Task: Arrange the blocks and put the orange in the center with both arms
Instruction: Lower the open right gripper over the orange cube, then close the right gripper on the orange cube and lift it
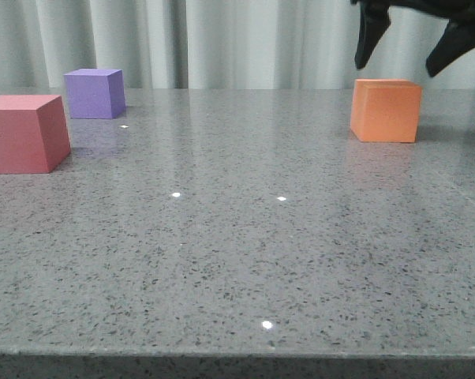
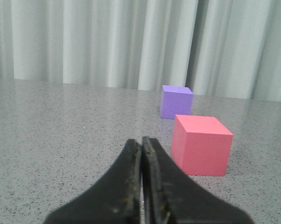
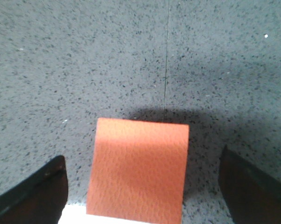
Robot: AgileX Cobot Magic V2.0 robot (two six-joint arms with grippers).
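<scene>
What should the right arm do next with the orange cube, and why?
Probably lower straight down. The right gripper hangs open above the orange cube, jaws spread wider than it and not touching; the right wrist view shows the cube between them, so descending should bracket it for a grasp.
</scene>
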